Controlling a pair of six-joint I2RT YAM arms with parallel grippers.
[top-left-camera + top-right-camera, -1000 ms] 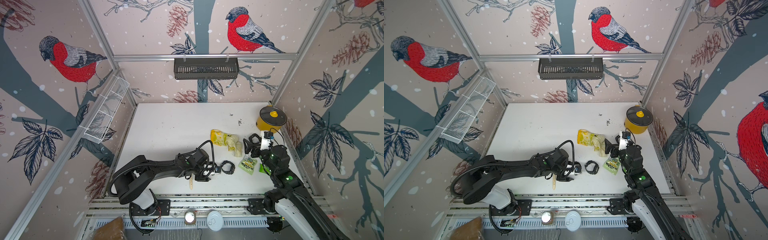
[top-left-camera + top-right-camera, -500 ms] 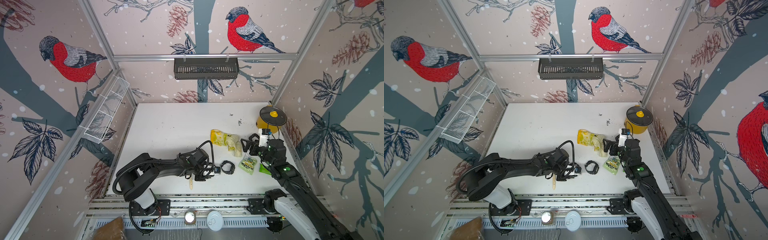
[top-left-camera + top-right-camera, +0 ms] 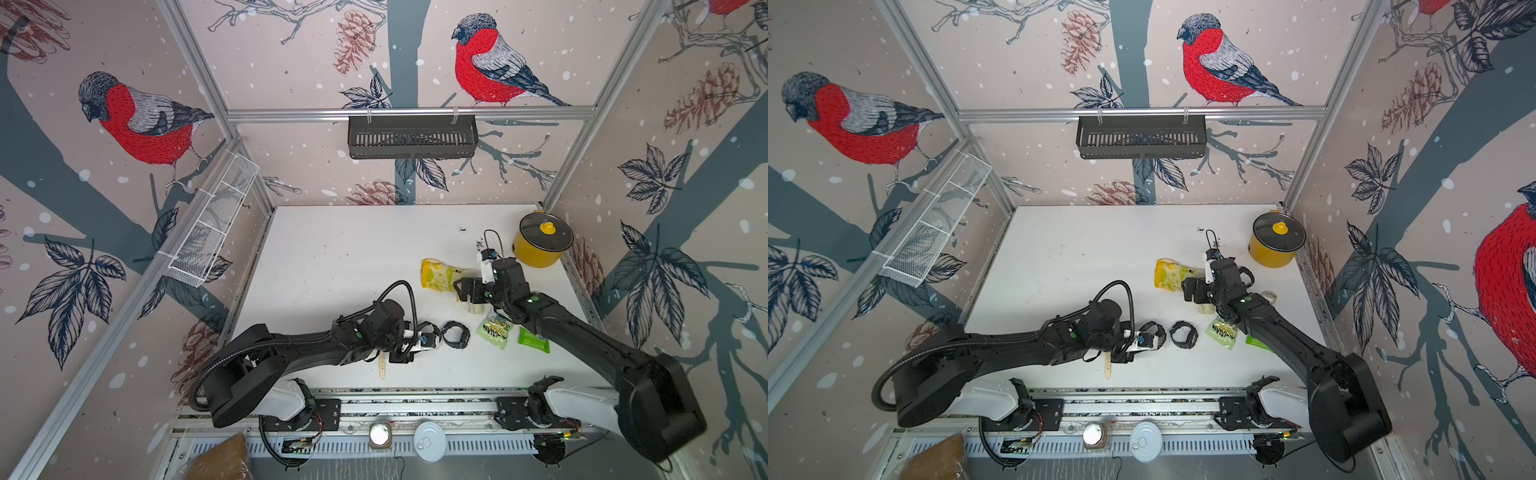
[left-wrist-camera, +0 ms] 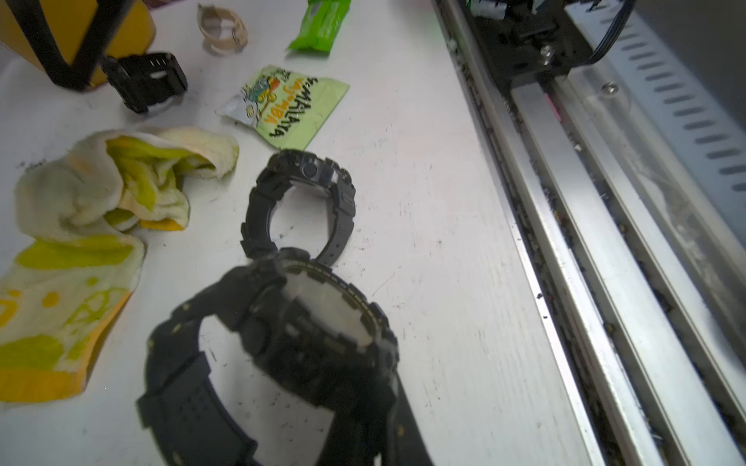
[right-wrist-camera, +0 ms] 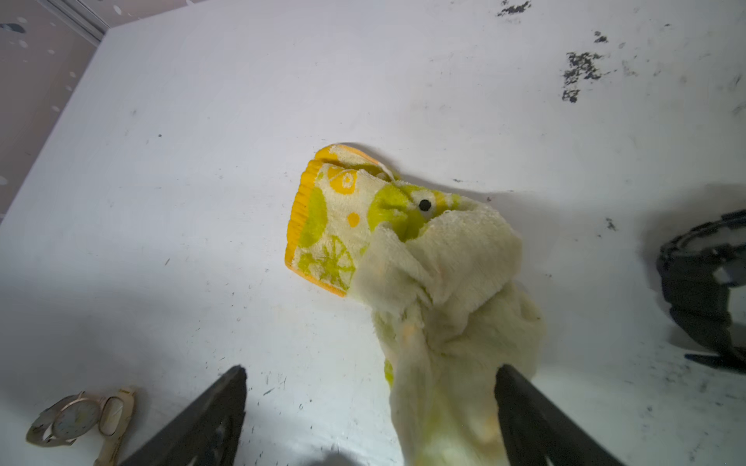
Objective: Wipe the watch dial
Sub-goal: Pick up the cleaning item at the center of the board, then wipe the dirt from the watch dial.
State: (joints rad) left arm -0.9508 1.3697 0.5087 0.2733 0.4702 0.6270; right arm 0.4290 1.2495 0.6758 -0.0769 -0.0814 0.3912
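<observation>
In the left wrist view a black watch [image 4: 282, 343] with a pale, smeared dial [image 4: 327, 308] fills the foreground. My left gripper [image 3: 417, 341] is shut on its strap, low over the white table [image 3: 332, 257]. In both top views a second black watch [image 3: 456, 333] lies just right of the held one. A yellow-green cloth [image 5: 424, 274] lies crumpled further back. My right gripper [image 5: 371, 403] hangs open over it, one end of the cloth between the fingers [image 5: 520, 403]. The cloth [image 3: 1169, 276] and right gripper [image 3: 1196, 291] show in a top view too.
A yellow pot [image 3: 542, 245] with a glass lid stands at the back right. Two green sachets [image 3: 494, 330] lie under the right arm. A watch with a beige strap lies under the left wrist. A beige watch [image 5: 80, 419] and a third black watch [image 5: 702, 282] lie near the cloth.
My left gripper has closed on the black watch's strap. The right arm has moved a little left and down, over the cloth.
</observation>
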